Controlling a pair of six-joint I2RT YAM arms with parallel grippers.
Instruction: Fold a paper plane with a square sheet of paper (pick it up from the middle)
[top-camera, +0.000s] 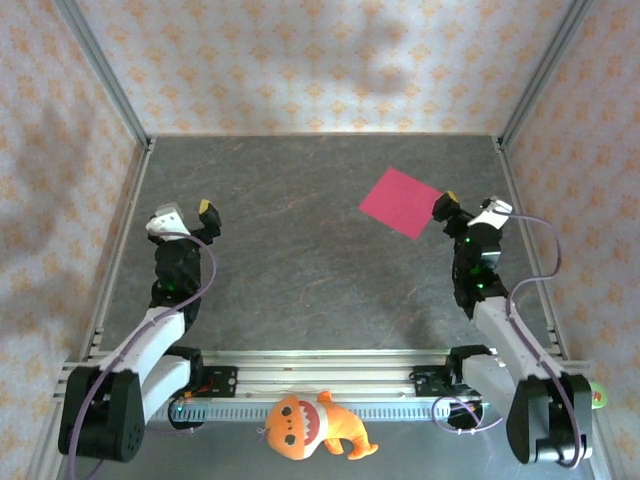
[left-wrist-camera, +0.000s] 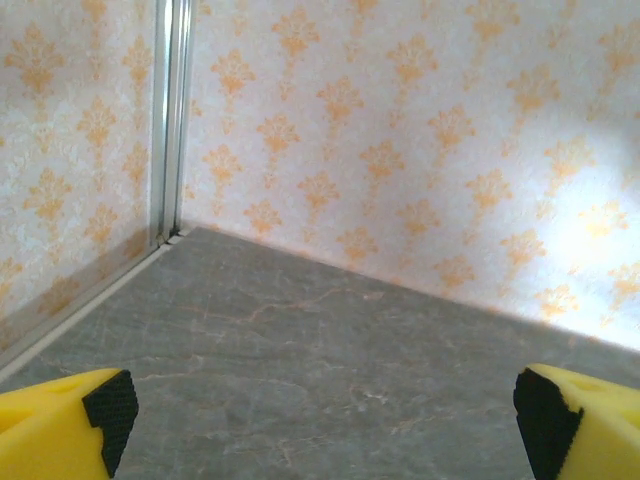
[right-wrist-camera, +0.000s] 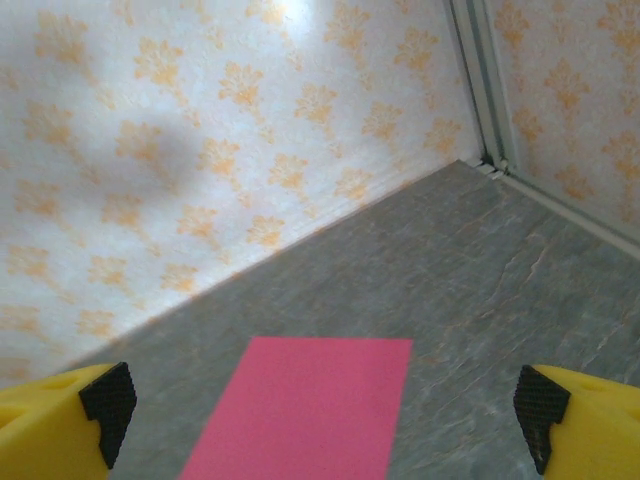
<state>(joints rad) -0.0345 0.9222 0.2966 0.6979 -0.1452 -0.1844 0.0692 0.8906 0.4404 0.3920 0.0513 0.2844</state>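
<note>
The square sheet of paper (top-camera: 401, 201) lies flat on the grey table at the back right, magenta-pink and turned like a diamond. In the right wrist view the square sheet of paper (right-wrist-camera: 305, 410) stretches away between the yellow fingertips (right-wrist-camera: 70, 425). My right gripper (top-camera: 447, 211) is open at the sheet's near right corner, with nothing held. My left gripper (top-camera: 200, 215) is open over bare table at the left, far from the paper. In the left wrist view the left gripper (left-wrist-camera: 325, 430) has its jaws wide apart above grey stone.
An orange plush toy (top-camera: 312, 426) lies in front of the arm bases at the near edge. Patterned walls (top-camera: 320, 60) with metal corner posts enclose the table (top-camera: 300, 270) on three sides. The right wall stands close beside my right gripper.
</note>
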